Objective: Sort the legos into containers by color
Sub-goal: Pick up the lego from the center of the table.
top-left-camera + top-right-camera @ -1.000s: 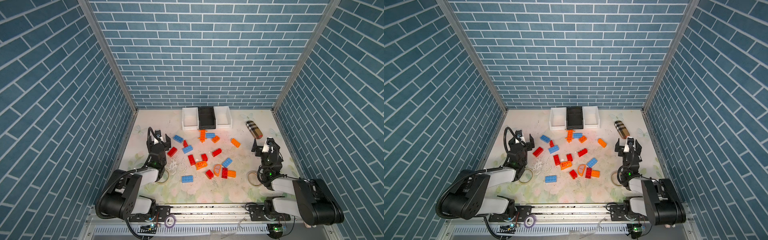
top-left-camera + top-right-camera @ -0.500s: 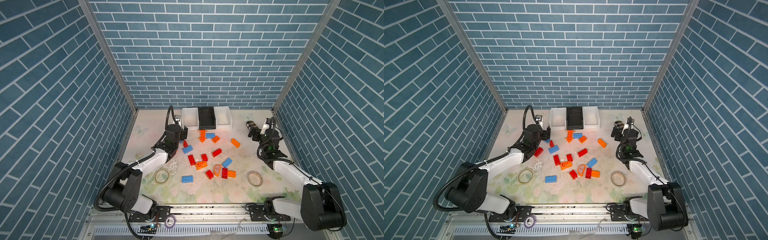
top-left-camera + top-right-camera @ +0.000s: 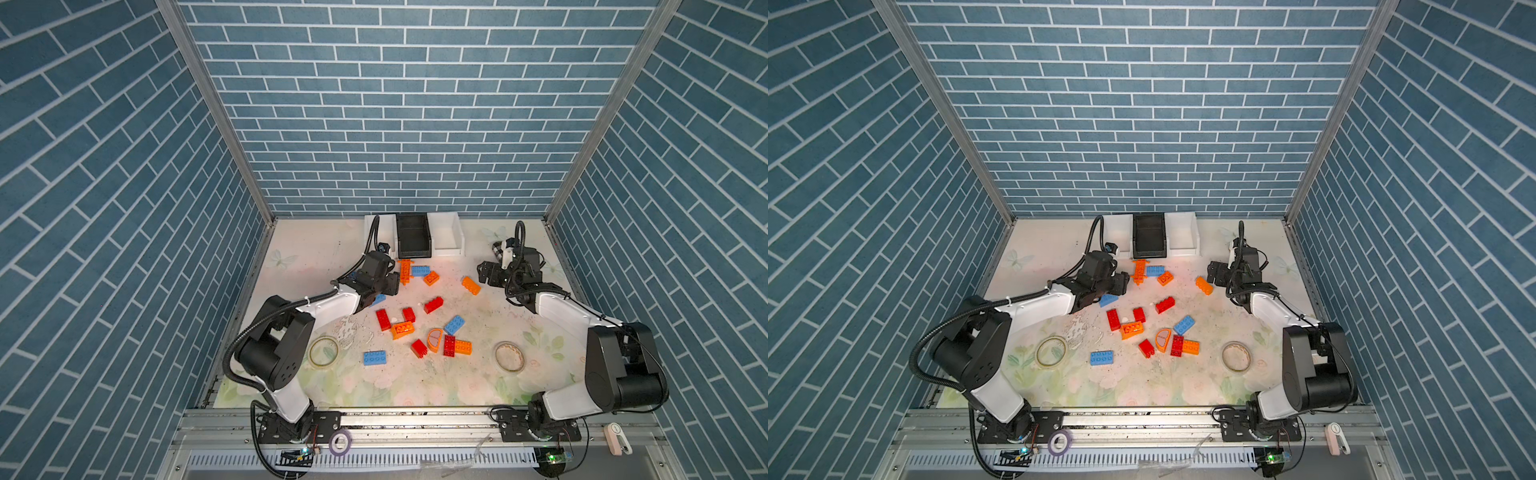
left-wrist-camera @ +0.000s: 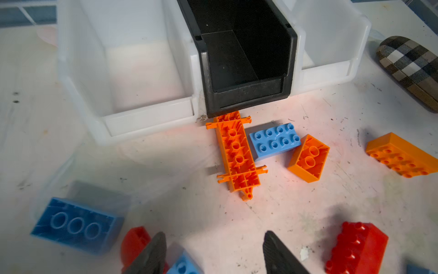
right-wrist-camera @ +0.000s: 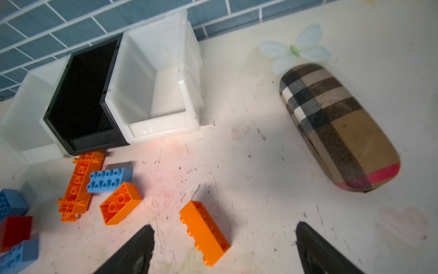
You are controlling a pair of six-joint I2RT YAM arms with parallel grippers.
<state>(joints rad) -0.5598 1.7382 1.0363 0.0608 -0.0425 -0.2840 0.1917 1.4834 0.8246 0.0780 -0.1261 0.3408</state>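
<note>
Left gripper (image 4: 214, 237) has its jaws apart with nothing pinched between them. It's hanging low over the mat (image 4: 166, 166), a bit out from the black bin (image 4: 246, 95) on the left-arm side. Right by its fingers (image 4: 151, 253) there's a red piece (image 4: 135, 242) and a half-hidden blue brick (image 4: 182, 265); can't tell if either one touches it. Closer to the black bin, a long orange piece (image 4: 237, 156) lies belly up with one end against the bin's front lip. A studs-up blue brick (image 4: 275, 140) sits just beside it, then an upside-down orange brick (image 4: 308, 157).

Right gripper (image 5: 224, 226) is spread wide too and holding nothing, out from the black bin on the right-arm side. A lone orange brick (image 5: 205, 232) lies on the mat just by its open jaws, not gripped. The plaid case (image 5: 339, 125) sits off past the white bin (image 5: 154, 95) flanking the black one. The other white bin (image 4: 132, 95) is on the opposite flank. The rest of the legos (image 3: 383, 319) are scattered on the mat well out from the black bin, between two tape rolls (image 3: 323, 352).
</note>
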